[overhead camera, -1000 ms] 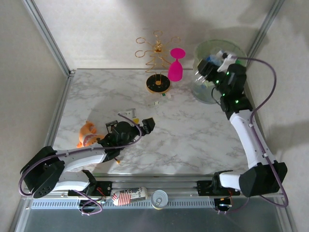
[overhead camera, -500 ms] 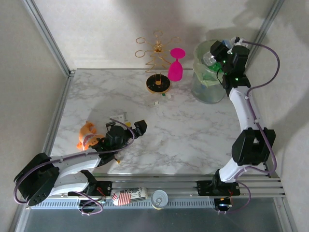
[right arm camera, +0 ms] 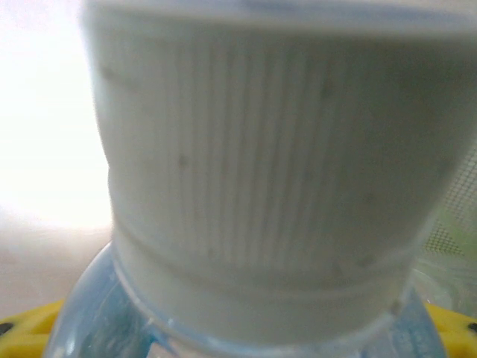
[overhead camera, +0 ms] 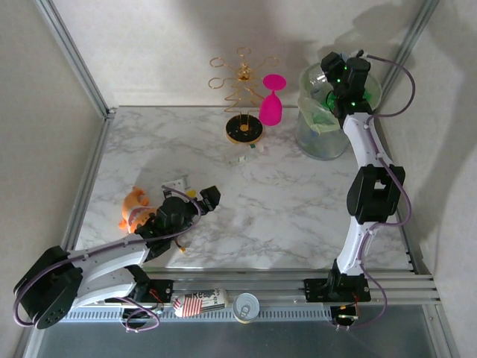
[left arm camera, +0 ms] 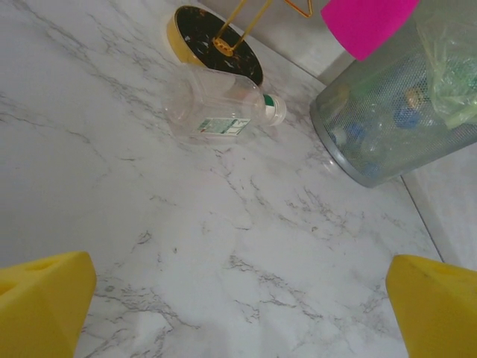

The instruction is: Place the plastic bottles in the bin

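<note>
Plastic bottle (right arm camera: 253, 186), light, crushable, slick: clamped, seemingly at shoulder, in right tool (overhead camera: 328, 76) over one-o'clock bin (overhead camera: 317, 138); left tool (overhead camera: 209, 195) apart.

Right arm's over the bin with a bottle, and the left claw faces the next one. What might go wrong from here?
1. The right claw grips its held bottle close to the bin rim; released now, it may bounce out.
2. The clear bottle lies beside the rack base; the open left claw may bump it or the pink glass.
</note>
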Available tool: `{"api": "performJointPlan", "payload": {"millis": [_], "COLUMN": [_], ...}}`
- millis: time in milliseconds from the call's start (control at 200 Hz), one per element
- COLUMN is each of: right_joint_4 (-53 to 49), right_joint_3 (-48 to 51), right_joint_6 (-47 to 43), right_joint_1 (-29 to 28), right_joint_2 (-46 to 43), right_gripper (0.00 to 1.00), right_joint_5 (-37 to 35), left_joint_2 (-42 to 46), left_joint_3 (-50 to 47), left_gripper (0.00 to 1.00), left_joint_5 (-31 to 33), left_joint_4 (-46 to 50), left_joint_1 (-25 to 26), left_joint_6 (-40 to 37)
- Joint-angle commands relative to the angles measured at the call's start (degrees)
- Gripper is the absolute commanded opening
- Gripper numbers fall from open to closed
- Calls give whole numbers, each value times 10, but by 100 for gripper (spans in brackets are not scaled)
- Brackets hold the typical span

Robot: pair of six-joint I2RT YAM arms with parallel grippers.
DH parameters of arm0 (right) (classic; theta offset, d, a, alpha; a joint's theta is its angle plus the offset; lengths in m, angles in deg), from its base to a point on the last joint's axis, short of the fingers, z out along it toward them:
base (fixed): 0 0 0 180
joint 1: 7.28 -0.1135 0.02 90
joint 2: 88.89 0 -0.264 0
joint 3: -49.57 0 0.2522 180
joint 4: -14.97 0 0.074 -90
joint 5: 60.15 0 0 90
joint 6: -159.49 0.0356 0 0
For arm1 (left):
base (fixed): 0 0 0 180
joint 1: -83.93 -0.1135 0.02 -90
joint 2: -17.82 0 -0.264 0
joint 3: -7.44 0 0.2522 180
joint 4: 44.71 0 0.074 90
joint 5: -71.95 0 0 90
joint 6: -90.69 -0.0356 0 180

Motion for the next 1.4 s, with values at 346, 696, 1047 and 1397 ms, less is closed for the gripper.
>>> {"api": "performJointPlan", "payload": {"millis": [346, 696, 1047, 1397], "right_joint_4": [-69, -19, -79, -36], "right_joint_3": [-32, 106, 152, 433], "right_joint_6": [3, -56, -143, -133], "right_joint_1": [2, 1, -4, -76], "right_joint_2": [-4, -144, -265, -471], "right_gripper": [88, 99, 99, 99], "right_joint_5": [-9, -59, 13, 49], "left_joint_2": [40, 23, -71, -177], "left_joint_3": [-21, 4, 99, 209], "left_gripper": [100, 99, 100, 100], "left_joint_5": [8, 2, -60, -111], "left_joint_4": [25, 33, 43, 82], "left_joint_1": [-17, -31, -80, -114], "left_joint_6": [6, -22, -92, -139]}}
